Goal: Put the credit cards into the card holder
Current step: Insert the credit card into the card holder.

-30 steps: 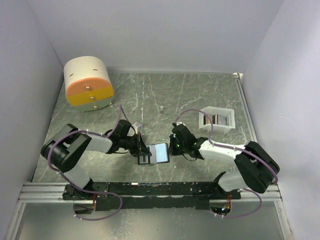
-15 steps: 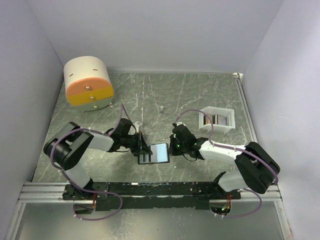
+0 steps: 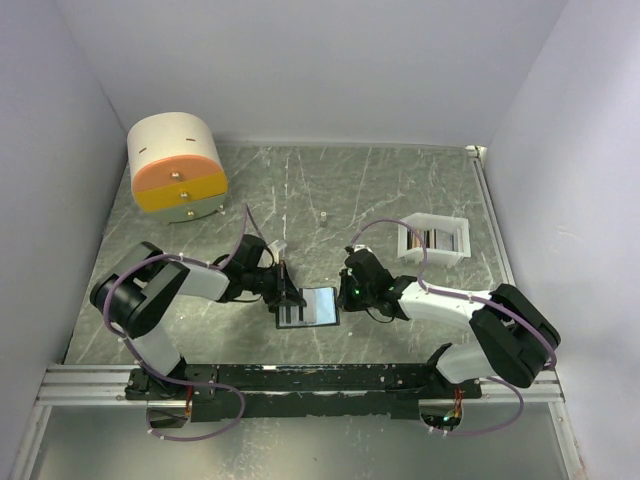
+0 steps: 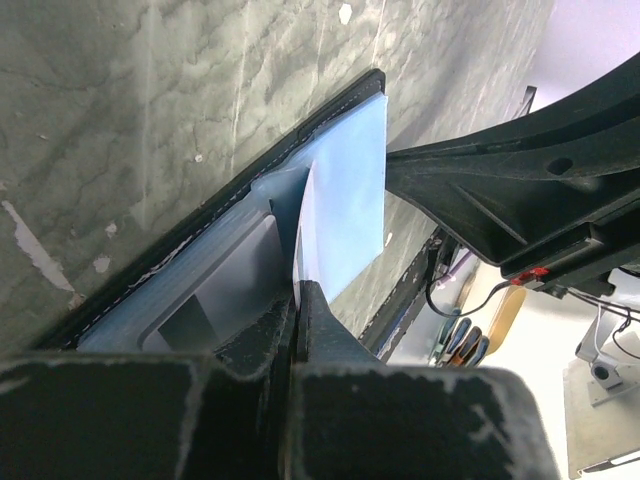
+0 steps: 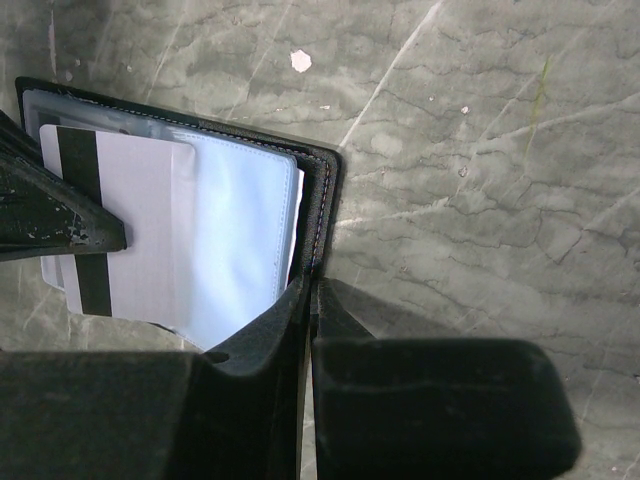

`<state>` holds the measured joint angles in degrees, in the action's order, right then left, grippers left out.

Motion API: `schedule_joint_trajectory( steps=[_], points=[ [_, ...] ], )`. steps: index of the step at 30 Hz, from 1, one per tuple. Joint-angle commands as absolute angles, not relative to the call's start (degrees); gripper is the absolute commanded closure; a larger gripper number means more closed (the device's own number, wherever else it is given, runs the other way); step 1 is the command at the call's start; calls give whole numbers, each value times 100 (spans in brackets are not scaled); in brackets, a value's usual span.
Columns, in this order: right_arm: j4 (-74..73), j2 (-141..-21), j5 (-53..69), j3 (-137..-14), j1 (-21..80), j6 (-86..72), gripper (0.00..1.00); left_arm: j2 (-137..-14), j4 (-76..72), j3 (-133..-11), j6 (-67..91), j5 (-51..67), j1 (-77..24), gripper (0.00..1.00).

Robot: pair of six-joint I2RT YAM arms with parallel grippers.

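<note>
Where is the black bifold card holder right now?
In the top view, the open black bifold card holder lies on the grey marbled table, between the left claw and the right claw, which pinches its right edge.

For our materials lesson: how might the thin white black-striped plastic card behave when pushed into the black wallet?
Probably stiff: the white black-striped plastic card, pinched by the left gripper, looks flat, unbent. Likely slippery: the black bifold wallet has smooth bluish pockets.

Round cream-and-orange drawer box (image 3: 177,165) back left, white tray (image 3: 440,218) right
</note>
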<state>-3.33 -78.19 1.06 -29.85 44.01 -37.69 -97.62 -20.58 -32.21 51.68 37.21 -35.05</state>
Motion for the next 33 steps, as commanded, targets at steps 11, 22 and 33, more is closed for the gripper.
schedule_joint_trajectory(
  steps=[11, 22, 33],
  points=[
    [125, -7771, 380, -2575, 4465, -4432, 98, -10027, -2785, -2832, 5490, 3276, -3506, 93],
    [460, -7527, 495, -2265, 4463, -4790, 98, -9865, -2185, -2915, 5419, 2934, -3580, 81],
    [281, -7117, 354, -2239, 4457, -4702, 100, -8983, -92, -3609, 4913, 1864, -3577, 45]
  ],
)
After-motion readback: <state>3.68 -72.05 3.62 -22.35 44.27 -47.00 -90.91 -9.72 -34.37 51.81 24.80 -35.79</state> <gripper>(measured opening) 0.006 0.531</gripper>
